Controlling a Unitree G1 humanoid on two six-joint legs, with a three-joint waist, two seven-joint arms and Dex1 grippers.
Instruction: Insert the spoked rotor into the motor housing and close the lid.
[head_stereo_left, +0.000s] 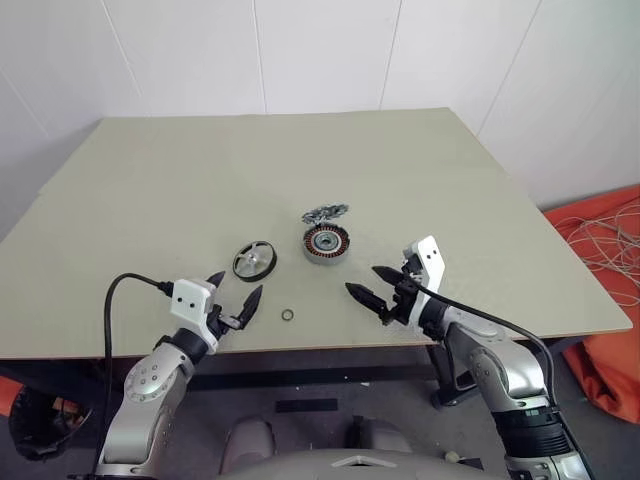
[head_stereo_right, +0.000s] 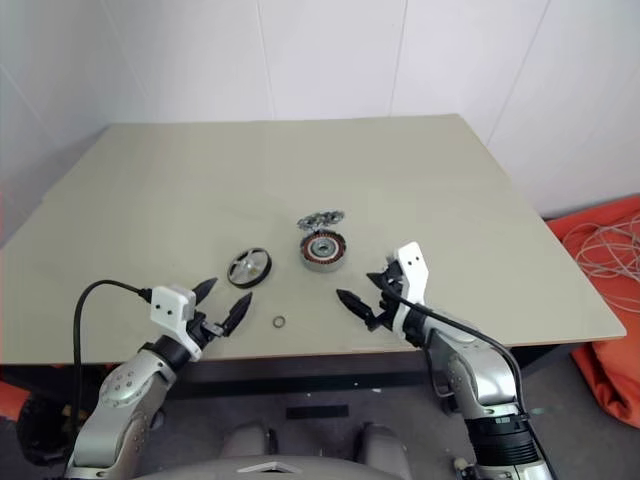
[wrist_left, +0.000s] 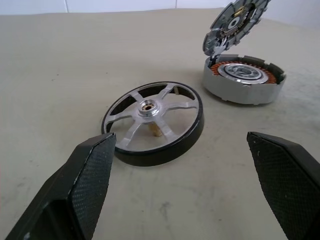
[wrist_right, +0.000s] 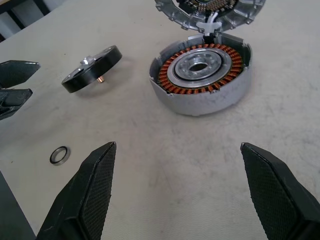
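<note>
Task is judged barely begun: 0 of 2 steps done. The motor housing (head_stereo_left: 326, 243) is taken as landmark, sat mid tabletop (head_stereo_left: 180, 170) w/ copper windings exposed and centre bore empty. The lid (head_stereo_left: 326, 211) is seen propped open, tilted up at the housing's far edge, apparently attached there. The spoked rotor (head_stereo_left: 254, 260) lies on the tabletop to the left of the housing, apart from it, resting slightly canted on its stub shaft; not gripped. A small dark ring (head_stereo_left: 288, 315) lies nearer the robot than the housing, untouched. The left end effector (head_stereo_left: 232, 297) is held near the rotor, fingers spread wide, empty. The right end effector (head_stereo_left: 370, 284) is held just right of and nearer than the housing, fingers likewise apart, empty. Left to do: rotor pickup, seating in housing, lid closing.
</note>
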